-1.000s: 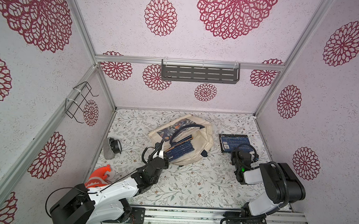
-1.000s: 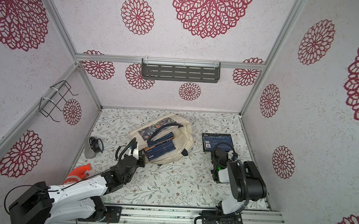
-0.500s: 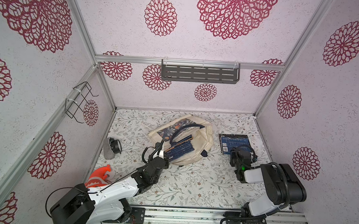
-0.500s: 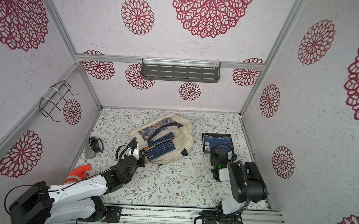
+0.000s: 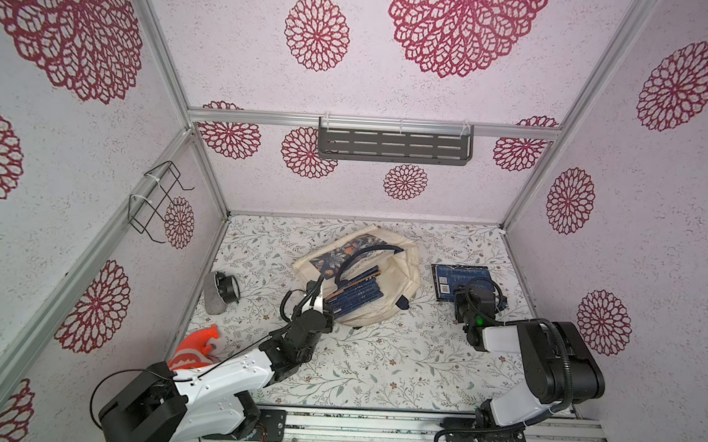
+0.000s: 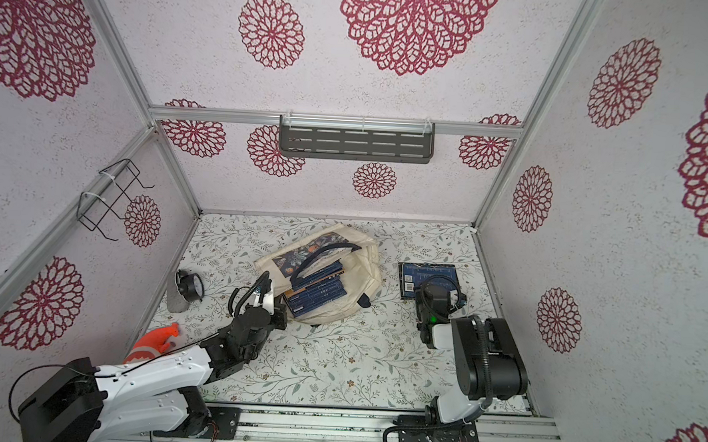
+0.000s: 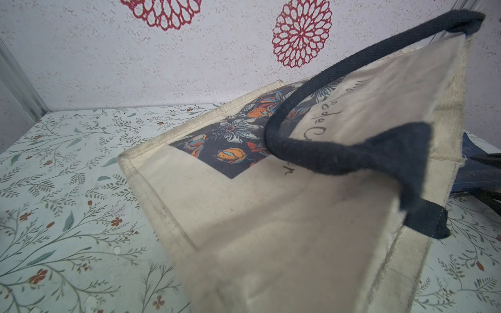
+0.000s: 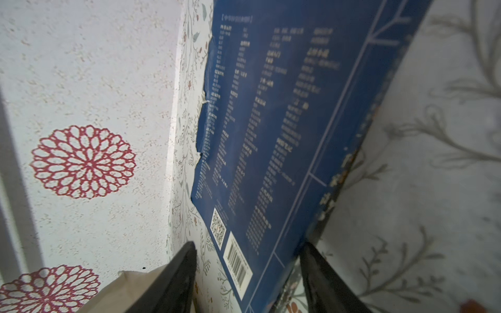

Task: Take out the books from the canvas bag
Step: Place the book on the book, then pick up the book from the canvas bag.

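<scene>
Left gripper [image 5: 317, 302] is clamped shut on the near rim of the cream canvas bag with navy strap handles [image 5: 404, 270]. A stack of thin dark-blue books [image 5: 357, 293] lies in the bag's mouth. Right gripper [image 8: 248, 249] stands with jaws apart astride the corner of one dark-blue paperback [image 5: 453, 275], which lies flat beside the bag.

Your left arm stretched low and forward, left gripper [image 5: 318, 298] clamped on the rim of the canvas bag [image 5: 408, 270]. Your right arm was folded at the elbow, right gripper [image 8: 248, 244] with jaws apart.

Books [image 5: 357, 293] in canvas bag [image 5: 408, 270] on table [image 5: 378, 356], lone book [image 5: 457, 275] right of bag
</scene>
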### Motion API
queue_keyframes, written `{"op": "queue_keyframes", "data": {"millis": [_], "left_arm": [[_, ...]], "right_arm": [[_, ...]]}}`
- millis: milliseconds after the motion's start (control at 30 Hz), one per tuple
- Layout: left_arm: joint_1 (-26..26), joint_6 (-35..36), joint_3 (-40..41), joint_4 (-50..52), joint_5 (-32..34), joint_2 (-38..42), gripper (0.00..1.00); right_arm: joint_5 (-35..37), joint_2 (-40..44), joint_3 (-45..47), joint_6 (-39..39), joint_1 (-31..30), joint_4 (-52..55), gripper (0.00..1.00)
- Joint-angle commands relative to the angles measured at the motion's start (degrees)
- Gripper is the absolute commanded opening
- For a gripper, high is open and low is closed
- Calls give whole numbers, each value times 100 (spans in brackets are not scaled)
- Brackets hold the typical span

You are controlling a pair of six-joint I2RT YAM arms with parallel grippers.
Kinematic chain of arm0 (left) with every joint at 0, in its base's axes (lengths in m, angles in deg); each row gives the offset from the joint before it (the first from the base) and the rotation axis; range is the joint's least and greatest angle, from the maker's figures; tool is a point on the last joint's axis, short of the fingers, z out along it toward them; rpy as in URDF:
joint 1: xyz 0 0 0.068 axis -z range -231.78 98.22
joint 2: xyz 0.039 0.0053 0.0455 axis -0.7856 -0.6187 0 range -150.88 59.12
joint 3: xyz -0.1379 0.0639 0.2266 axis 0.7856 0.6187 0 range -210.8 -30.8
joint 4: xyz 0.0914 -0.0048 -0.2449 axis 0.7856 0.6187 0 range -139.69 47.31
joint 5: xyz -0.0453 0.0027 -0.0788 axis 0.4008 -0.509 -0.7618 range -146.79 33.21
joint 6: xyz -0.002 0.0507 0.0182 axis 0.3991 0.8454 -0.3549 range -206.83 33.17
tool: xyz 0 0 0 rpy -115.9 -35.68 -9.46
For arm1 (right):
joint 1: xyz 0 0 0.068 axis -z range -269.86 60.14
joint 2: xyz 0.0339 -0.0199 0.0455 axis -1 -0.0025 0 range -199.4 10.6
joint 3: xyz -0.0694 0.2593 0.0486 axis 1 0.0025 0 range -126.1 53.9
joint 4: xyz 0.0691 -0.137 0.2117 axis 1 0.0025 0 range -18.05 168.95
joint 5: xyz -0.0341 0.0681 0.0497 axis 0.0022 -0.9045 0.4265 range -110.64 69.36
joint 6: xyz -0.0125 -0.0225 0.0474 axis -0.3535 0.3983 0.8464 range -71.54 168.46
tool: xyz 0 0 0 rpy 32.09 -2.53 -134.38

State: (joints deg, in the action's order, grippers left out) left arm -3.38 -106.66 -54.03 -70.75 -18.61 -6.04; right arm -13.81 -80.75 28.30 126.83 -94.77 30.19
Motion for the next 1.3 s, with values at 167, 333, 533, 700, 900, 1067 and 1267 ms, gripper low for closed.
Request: {"op": "queue_keyframes", "data": {"millis": [167, 333, 533, 700, 900, 1067, 1267], "left_arm": [[72, 112, -170, -73, 24, 80, 0], [81, 121, -123, -116, 41, 166, 0], [90, 134, -51, -248, 35, 211, 0], [99, 150, -2, -362, -25, 228, 0], [117, 210, 132, -562, -49, 340, 0], [126, 208, 178, -608, -20, 412, 0], [132, 208, 229, -661, -9, 483, 0]], "right_arm": [[-175, 685, -167, -369, 44, 849, 71], [379, 1817, -111, -864, -278, 1667, 75], [524, 2821, 89, -1186, -1185, 1786, 73], [918, 3292, 175, -1323, -2311, 1707, 71], [1080, 2870, -29, -1383, -3466, 1067, 69], [982, 2040, -516, -1480, -4054, 583, 65], [1185, 1110, -1048, -1494, -4525, 231, 63]]}}
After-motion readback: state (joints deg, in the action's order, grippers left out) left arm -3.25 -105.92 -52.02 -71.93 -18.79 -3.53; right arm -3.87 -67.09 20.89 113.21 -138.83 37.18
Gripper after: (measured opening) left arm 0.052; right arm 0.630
